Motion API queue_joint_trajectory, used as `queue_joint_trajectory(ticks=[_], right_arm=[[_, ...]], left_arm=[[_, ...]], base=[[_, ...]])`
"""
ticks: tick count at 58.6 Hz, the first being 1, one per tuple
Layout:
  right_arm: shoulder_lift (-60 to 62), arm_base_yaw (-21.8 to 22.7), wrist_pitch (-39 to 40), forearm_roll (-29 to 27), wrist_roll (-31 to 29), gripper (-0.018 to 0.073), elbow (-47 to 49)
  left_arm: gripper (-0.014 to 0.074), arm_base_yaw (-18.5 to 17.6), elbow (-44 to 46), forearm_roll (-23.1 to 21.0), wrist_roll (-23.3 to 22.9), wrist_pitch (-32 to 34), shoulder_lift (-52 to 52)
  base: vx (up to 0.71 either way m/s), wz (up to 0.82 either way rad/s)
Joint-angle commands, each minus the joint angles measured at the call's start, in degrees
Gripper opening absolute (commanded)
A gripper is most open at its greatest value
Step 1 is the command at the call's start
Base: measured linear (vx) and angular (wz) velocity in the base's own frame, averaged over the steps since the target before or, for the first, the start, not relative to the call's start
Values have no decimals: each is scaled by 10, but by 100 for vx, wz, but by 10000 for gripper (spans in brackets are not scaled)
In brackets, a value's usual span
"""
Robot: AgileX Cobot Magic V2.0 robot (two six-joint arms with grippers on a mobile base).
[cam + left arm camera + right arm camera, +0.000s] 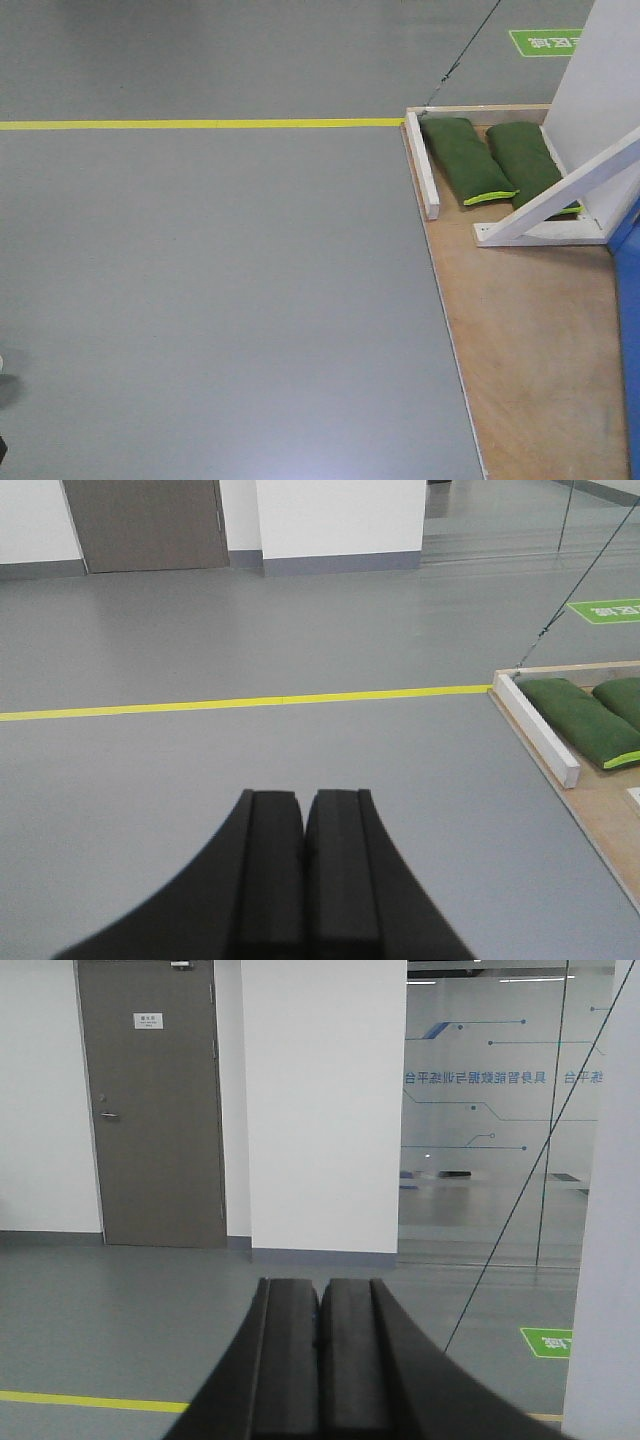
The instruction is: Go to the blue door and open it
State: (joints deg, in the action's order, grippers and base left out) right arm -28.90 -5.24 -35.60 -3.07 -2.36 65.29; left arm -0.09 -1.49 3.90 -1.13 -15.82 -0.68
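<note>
- The door (630, 330) shows only as a narrow, bright-blue strip at the right edge of the front view. It stands on the right side of a plywood base (530, 370), and too little of it is in view to tell more.
- Just left of it a white brace (560, 195) slants up to the right, and a white panel (600, 70) rises behind the brace.
- Two green sandbags (465, 160) lie side by side at the far end of the base.
- Only the front view catches the blue strip.
- In the left wrist view, the left gripper (304, 870) has its jaws pressed together with nothing between them, over bare grey floor. A yellow line (250, 702) runs right to the base's far corner.
- In the right wrist view, the right gripper (320, 1360) is likewise closed and empty.
- That view looks higher and shows what the front view does not: a grey door (155, 1110) far left, a white pillar (325, 1110) and a glass wall (490, 1110) with blue lettering.
- A thin dark cable (465, 50) rises from the base's far corner.
</note>
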Motion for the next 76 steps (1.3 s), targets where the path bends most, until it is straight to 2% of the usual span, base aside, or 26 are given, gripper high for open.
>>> queue_joint_trajectory(ticks=[1, 15, 28, 38, 42, 52, 57, 64, 76], right_arm=[[-12, 2, 50, -2, -3, 12, 15], [-12, 3, 50, 5, -3, 12, 15], [-19, 3, 51, 70, -3, 12, 15], [-19, 3, 51, 80, -3, 12, 15], [-22, 20, 51, 78, -3, 12, 15], [-44, 100, 53, 73, -3, 12, 15], [-64, 132, 54, 45, -3, 12, 15], [-99, 140, 56, 9, -3, 12, 19], [-163, 140, 55, 2, -3, 12, 73]], left_arm=[[73, -4, 15, -1, -4, 48, -7], [73, -4, 15, -1, -4, 48, -7], [73, -4, 15, -1, -4, 48, -7], [73, -4, 15, -1, -4, 48, -7], [73, -4, 15, -1, -4, 48, -7], [73, -4, 15, -1, -4, 48, -7], [73, -4, 15, -1, -4, 48, -7], [73, -4, 15, -1, -4, 48, -7], [73, -4, 15, -1, -4, 48, -7]], base=[[0, 0], [0, 0], [0, 0], [0, 0], [0, 0], [0, 0], [0, 0], [0, 0], [0, 0]])
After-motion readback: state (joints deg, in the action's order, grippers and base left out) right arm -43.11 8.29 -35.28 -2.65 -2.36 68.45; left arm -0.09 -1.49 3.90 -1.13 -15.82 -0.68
